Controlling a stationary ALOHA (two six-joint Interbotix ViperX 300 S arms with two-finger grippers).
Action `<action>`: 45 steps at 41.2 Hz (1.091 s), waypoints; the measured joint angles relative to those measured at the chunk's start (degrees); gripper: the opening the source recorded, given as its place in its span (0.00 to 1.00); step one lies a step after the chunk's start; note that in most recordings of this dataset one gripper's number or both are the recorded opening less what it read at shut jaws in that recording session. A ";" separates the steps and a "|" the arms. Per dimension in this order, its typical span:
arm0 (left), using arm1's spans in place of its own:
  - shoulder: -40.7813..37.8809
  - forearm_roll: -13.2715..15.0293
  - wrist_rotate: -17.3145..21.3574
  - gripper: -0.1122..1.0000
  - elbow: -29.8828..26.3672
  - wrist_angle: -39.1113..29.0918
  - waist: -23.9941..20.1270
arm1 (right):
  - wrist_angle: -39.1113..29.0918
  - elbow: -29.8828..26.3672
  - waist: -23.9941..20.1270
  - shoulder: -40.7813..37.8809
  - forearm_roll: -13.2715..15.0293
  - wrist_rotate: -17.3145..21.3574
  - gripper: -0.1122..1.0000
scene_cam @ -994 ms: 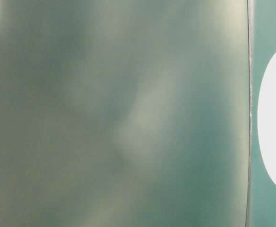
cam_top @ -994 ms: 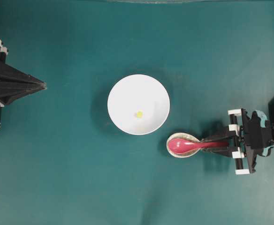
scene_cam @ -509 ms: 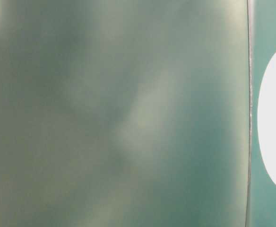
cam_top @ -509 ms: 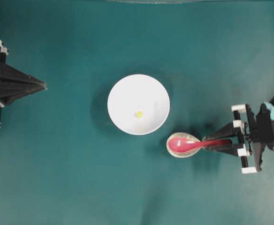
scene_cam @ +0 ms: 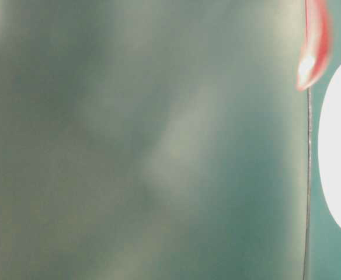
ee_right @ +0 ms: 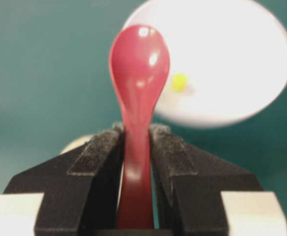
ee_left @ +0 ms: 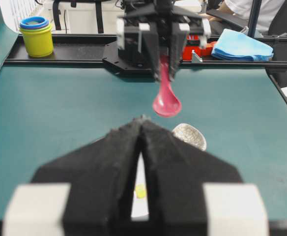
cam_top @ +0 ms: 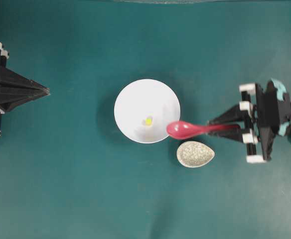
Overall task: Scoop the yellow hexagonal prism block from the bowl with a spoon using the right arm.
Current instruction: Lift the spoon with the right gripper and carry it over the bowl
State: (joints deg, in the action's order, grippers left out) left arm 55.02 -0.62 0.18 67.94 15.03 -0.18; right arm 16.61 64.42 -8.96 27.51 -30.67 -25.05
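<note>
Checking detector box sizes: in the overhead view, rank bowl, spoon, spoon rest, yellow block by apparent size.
1. bowl
2. spoon, though it is lifted nearer the camera and its handle end is hidden in the right pincer
3. spoon rest
4. yellow block

The right arm (cam_top: 277,122) reaches in level from the right edge, its gripper (cam_top: 224,125) clamped on the spoon (cam_top: 185,130) handle, while the left gripper (cam_top: 45,91) rests at the left edge with its two fingers pressed together, pointing inward.
</note>
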 measured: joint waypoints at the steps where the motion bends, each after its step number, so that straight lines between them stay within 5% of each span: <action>1: -0.09 0.00 0.00 0.13 0.00 0.00 0.00 | -2.29 -0.97 1.23 0.44 0.00 -0.79 0.32; 23: -0.09 0.09 0.00 0.13 0.00 0.00 0.00 | -43.07 -20.92 19.60 -4.48 0.70 -2.37 0.32; 34: 0.00 0.09 0.00 0.13 0.00 0.00 0.00 | -58.27 -31.20 20.48 -14.50 4.22 -1.32 0.32; 45: -0.09 0.09 0.00 0.13 0.00 0.00 0.00 | -66.53 -40.17 20.48 -22.41 9.49 2.46 0.32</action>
State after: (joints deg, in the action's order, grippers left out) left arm 54.93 -0.53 0.18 67.94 15.03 -0.18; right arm -49.92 24.26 11.51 5.10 -21.18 -22.59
